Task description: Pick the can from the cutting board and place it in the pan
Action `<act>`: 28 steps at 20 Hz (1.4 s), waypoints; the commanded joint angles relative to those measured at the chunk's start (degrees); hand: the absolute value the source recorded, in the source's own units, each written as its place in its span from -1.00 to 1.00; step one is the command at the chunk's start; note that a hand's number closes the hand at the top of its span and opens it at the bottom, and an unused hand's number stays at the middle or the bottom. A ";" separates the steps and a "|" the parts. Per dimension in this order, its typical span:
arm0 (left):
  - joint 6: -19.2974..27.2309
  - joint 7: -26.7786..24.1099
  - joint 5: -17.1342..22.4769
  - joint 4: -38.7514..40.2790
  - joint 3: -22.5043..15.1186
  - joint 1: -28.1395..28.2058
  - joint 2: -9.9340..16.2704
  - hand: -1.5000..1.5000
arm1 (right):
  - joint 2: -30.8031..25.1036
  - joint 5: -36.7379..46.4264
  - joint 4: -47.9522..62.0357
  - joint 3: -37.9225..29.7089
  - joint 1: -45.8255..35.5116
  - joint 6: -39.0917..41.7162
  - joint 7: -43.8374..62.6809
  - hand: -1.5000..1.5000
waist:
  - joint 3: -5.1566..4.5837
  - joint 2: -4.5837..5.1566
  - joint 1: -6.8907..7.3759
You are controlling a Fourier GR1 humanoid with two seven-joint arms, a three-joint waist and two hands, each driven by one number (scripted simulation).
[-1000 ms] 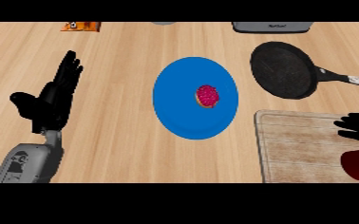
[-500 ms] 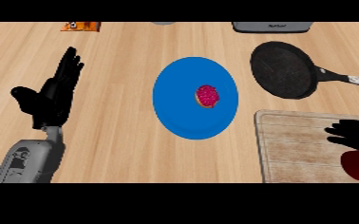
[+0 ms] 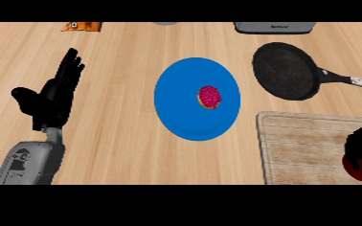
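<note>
Bright, even light falls across the wooden bench point(image 3: 127, 139), with no glare and no clear direction. Shadows are barely there. The black pan point(image 3: 286, 71) shows only a dull grey sheen. Focus stays even from centre to edges.

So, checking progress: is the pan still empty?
Empty. The pan shows only its bare black inside; the right hand is down at the cutting board.

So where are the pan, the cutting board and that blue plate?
pan point(image 3: 284, 70), head view, middle of its black bowl
cutting board point(image 3: 302, 146), head view, bare wooden surface
blue plate point(image 3: 182, 106), head view, bare blue part left of the pink-topped food
</note>
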 commanded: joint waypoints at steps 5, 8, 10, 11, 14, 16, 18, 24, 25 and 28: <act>1.33 0.58 -2.39 -1.86 -0.77 1.02 -2.48 0.00 | 0.30 -1.15 0.21 -3.86 2.64 -0.78 -6.97 1.00 | 0.27 0.00 -0.40; -1.66 -0.63 0.28 0.32 2.52 0.94 1.14 0.00 | 15.48 -1.30 -9.94 1.15 3.40 6.22 21.36 1.00 | 0.01 -0.46 -1.05; -0.47 -0.74 -0.48 0.23 1.79 1.62 0.05 0.00 | 20.61 -2.44 -11.14 0.79 4.36 7.37 28.56 1.00 | -0.13 -0.80 -1.83; -0.05 -0.50 -0.89 0.17 1.34 1.89 -0.34 0.00 | 23.14 -2.08 -11.63 1.23 5.32 6.61 31.60 1.00 | -0.15 -1.01 -2.45; 0.37 -0.54 -0.63 -0.19 2.27 2.90 -0.01 0.00 | 31.41 -1.03 -19.01 0.41 5.26 2.21 43.14 1.00 | -0.10 -1.58 -3.10; -0.90 -0.26 -0.14 -0.08 2.45 2.20 0.85 0.00 | 36.87 1.65 -24.24 1.26 3.22 -1.76 49.84 1.00 | -0.06 -1.35 -2.59; 0.20 -0.95 -0.95 -0.37 1.31 2.90 -0.82 0.00 | 41.74 4.28 -29.79 3.24 4.07 -4.58 55.92 1.00 | -0.01 -1.32 -2.84; 0.03 0.72 -1.37 -2.96 0.73 3.16 -0.56 0.00 | 51.77 11.69 -44.11 7.67 1.25 -0.78 76.27 1.00 | 0.16 -0.45 -0.73; -1.01 1.54 -0.17 -2.19 1.70 1.58 0.04 0.00 | 54.00 13.38 -43.37 8.30 -0.64 -0.88 78.84 1.00 | 0.18 -0.21 -0.49; -0.80 1.02 -0.60 -4.97 1.17 2.89 -0.65 0.00 | 57.59 9.78 -43.20 3.00 -7.89 2.89 82.30 1.00 | 0.25 -0.03 0.36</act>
